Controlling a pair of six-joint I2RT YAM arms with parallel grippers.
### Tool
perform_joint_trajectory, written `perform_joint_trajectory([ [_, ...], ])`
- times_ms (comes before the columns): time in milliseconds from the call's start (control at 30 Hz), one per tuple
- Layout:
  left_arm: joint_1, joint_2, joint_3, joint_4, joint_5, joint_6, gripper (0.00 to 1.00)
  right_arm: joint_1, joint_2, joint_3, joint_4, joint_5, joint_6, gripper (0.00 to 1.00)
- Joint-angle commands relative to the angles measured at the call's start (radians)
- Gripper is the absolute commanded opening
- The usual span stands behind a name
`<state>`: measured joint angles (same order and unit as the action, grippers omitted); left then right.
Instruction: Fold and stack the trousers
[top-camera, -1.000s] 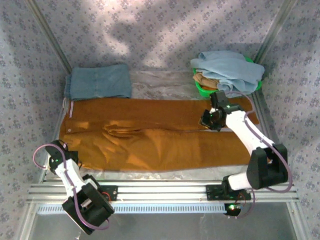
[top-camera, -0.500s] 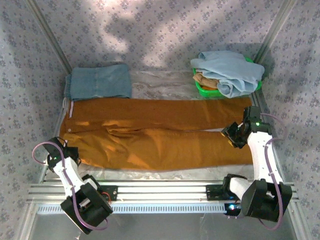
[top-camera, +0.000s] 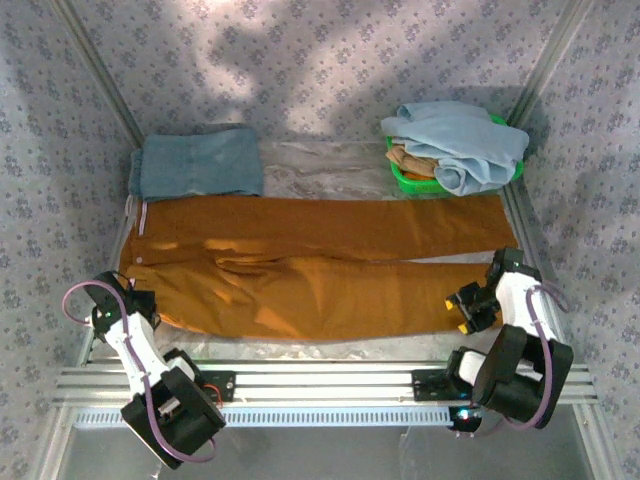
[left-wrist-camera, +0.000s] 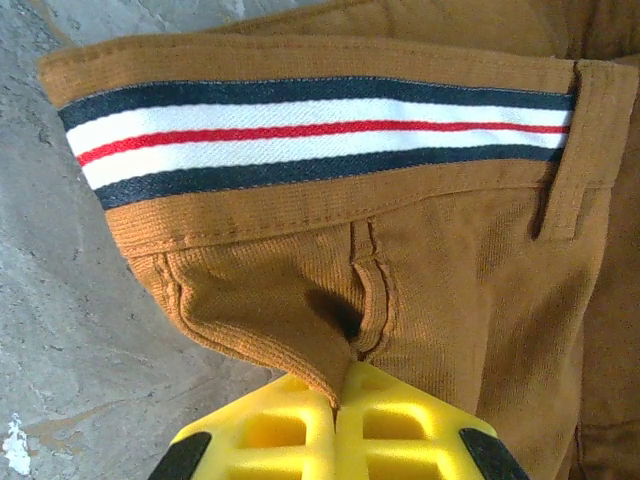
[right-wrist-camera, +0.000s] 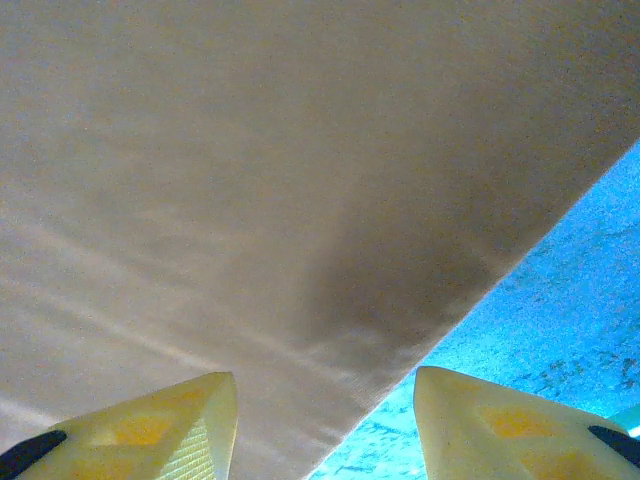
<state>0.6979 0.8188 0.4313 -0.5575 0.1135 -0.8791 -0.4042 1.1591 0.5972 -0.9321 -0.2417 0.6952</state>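
trousers (top-camera: 300, 265) flat on table (top-camera: 320, 165), patterned walls (top-camera: 300, 60)

I count, on the table seen from above:
- trousers (top-camera: 320, 270), rust-orange: one pair, at centre.
- denim pair (top-camera: 198, 163), folded: one, at 11 o'clock.
- green basket (top-camera: 404, 181): one, at 1 o'clock, holding one pale blue garment (top-camera: 460, 140) and one tan cloth (top-camera: 410, 157).
- My pincers: two, my left pincer (left-wrist-camera: 338, 400) at 8 o'clock and my right pincer (top-camera: 460, 312) at 4 o'clock.

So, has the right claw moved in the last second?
Yes. The right claw has pulled away from the green basket, coming toward the near side and rightward, and is now at the leg ends of the trousers.
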Motion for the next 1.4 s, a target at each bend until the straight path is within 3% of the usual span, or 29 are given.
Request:
perform_joint_trajectory([
  [0, -0.008, -0.012, 0.032, 0.005, 0.048, 0.015, 0.00, -0.024, 0.030, -0.046, 0.031, 0.029, 0.044, 0.52],
  [200, -0.008, -0.012, 0.043, 0.004, 0.062, 0.014, 0.00, -0.024, 0.087, -0.073, 0.106, 0.069, 0.067, 0.51],
  [333, -0.008, -0.013, 0.057, -0.002, 0.072, 0.012, 0.00, -0.014, 0.165, -0.042, 0.126, 0.041, 0.048, 0.26],
  [500, -0.009, -0.021, 0.092, -0.035, 0.084, 0.026, 0.00, -0.018, 0.091, -0.025, 0.094, 0.065, 0.017, 0.00],
  [767, -0.009, -0.048, 0.192, -0.167, 0.122, 0.072, 0.00, -0.021, -0.106, -0.001, 0.023, 0.054, -0.013, 0.00],
  [967, -0.008, -0.056, 0.299, -0.188, 0.176, 0.060, 0.00, -0.005, -0.162, 0.088, 0.044, 0.020, 0.013, 0.00],
  [1133, -0.025, 0.023, 0.423, -0.070, 0.191, -0.003, 0.00, 0.059, -0.113, 0.207, 0.150, 0.040, 0.076, 0.00],
  [1367, -0.225, 0.296, 0.680, 0.008, 0.030, -0.011, 0.00, 0.199, 0.137, 0.431, 0.292, 0.151, 0.075, 0.00],
])
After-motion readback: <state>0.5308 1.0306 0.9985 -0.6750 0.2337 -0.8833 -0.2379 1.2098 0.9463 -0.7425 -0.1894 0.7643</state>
